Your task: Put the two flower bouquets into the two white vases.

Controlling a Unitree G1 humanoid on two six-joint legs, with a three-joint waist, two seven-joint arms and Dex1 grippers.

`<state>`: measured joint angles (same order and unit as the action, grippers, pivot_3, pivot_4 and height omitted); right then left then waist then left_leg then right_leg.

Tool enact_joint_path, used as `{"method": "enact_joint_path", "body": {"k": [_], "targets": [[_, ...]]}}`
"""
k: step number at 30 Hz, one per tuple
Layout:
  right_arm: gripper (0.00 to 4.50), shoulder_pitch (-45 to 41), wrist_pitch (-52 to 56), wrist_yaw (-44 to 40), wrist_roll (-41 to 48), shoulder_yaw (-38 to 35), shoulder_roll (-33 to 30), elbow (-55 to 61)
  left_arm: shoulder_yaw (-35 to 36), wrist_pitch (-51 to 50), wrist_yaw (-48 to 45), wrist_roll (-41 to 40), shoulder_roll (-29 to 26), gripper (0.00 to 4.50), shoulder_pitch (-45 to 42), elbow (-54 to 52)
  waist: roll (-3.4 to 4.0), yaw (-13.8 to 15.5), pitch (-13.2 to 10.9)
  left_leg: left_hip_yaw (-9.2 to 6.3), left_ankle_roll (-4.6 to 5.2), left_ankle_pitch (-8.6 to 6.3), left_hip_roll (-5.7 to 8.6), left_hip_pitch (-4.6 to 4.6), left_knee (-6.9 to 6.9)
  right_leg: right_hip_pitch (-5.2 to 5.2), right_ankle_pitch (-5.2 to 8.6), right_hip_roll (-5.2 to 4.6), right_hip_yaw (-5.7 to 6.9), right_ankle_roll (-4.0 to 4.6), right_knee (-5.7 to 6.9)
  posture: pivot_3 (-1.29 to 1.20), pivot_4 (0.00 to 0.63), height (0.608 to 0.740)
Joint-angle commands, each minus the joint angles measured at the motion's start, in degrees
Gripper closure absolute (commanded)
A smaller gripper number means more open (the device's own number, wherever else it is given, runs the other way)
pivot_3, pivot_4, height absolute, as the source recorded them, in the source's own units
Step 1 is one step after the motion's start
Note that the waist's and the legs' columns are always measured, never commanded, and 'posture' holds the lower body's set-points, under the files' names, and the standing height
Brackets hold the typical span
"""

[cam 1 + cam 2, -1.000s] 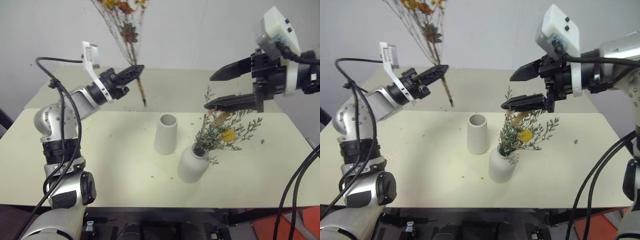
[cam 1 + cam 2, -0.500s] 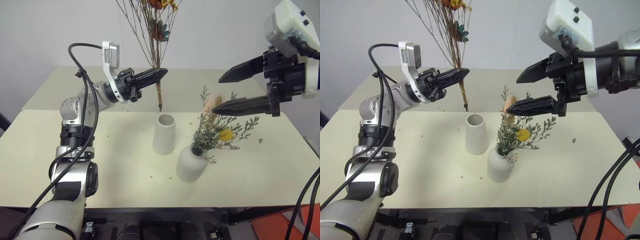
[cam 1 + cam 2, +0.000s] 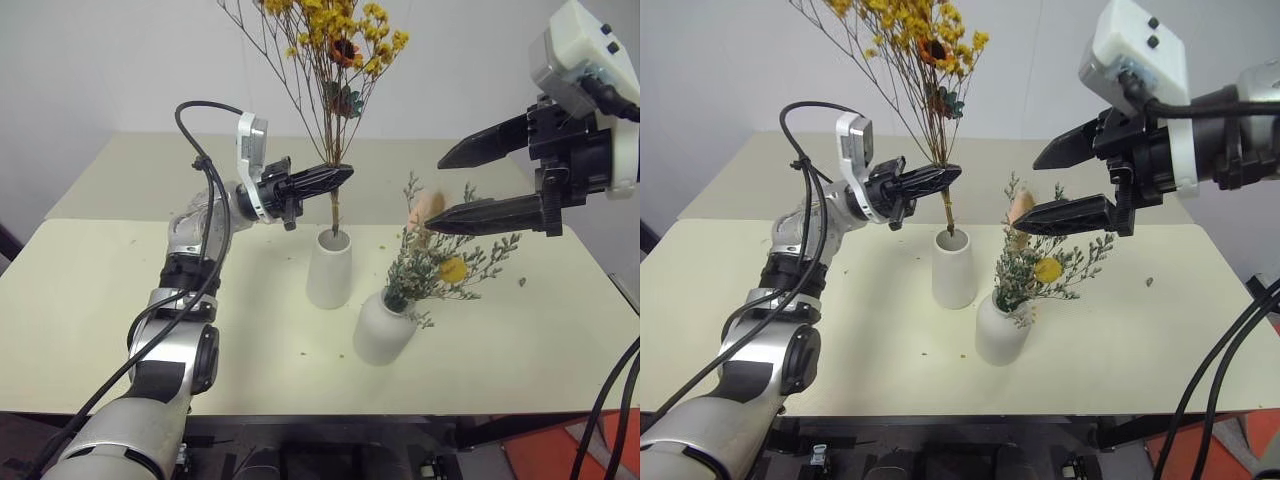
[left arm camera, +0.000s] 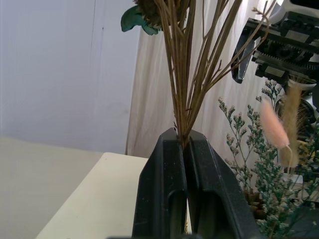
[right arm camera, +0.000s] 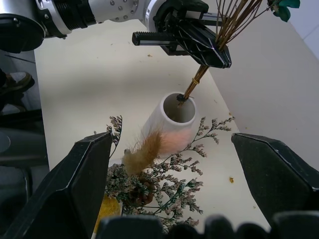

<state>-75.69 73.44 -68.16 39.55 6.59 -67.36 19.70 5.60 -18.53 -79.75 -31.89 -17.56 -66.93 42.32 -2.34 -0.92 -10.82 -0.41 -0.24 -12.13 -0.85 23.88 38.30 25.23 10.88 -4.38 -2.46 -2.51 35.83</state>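
Note:
My left gripper [image 3: 345, 175] is shut on the thin brown stems of the yellow-orange bouquet [image 3: 345, 35], which stands nearly upright. The stem ends [image 5: 182, 97] dip just inside the mouth of the taller white vase [image 3: 330, 270] at mid-table. The left wrist view has the stems [image 4: 187, 74] pinched between the two black fingers [image 4: 162, 194]. To the right of the tall vase, the squat white vase [image 3: 383, 330] holds the grey-green bouquet [image 3: 440, 262] with its pink plume and yellow ball. My right gripper [image 3: 434, 196] hangs open above that bouquet, holding nothing.
The cream table [image 3: 150, 330] carries small crumbs of dried flowers around the vases. A second table surface [image 3: 130, 170] lies behind it, against a white wall. Black cables [image 3: 600, 400] hang at the right edge.
My left gripper carried the yellow-orange bouquet to the right and a little down and turned it upright, bringing the stem ends into the tall vase's mouth. The right gripper stayed put.

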Motion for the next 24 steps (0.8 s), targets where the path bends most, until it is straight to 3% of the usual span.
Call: {"method": "enact_joint_path", "body": {"k": [1,19,24], "targets": [[0.00,-0.7,-0.4,0.4,-0.1,-1.3,-1.2,0.4,0.0,4.2,-1.9,1.8,0.3,4.44,-2.0,1.1,0.00,0.0,0.0,0.00,0.00,0.00,0.00,0.00,0.00,0.00,0.00,0.00,0.00,0.00,0.00,0.00,0.150,0.740],[0.00,0.4,-1.1,2.3,-0.5,-1.5,-1.2,0.7,-0.8,6.7,-2.9,5.6,0.7,4.44,1.5,2.0,0.00,0.0,0.0,0.00,0.01,-0.01,-0.01,0.02,0.01,0.02,-0.01,0.00,0.00,0.01,0.02,0.00,0.150,0.740],[0.00,0.6,-1.5,2.5,-0.6,-1.5,-1.0,0.4,-0.9,8.1,-3.0,6.0,0.8,3.16,2.5,1.6,0.00,0.1,0.0,0.00,0.02,-0.01,-0.01,0.02,0.01,0.02,-0.01,0.00,0.00,0.01,0.03,0.00,0.150,0.740]]}}
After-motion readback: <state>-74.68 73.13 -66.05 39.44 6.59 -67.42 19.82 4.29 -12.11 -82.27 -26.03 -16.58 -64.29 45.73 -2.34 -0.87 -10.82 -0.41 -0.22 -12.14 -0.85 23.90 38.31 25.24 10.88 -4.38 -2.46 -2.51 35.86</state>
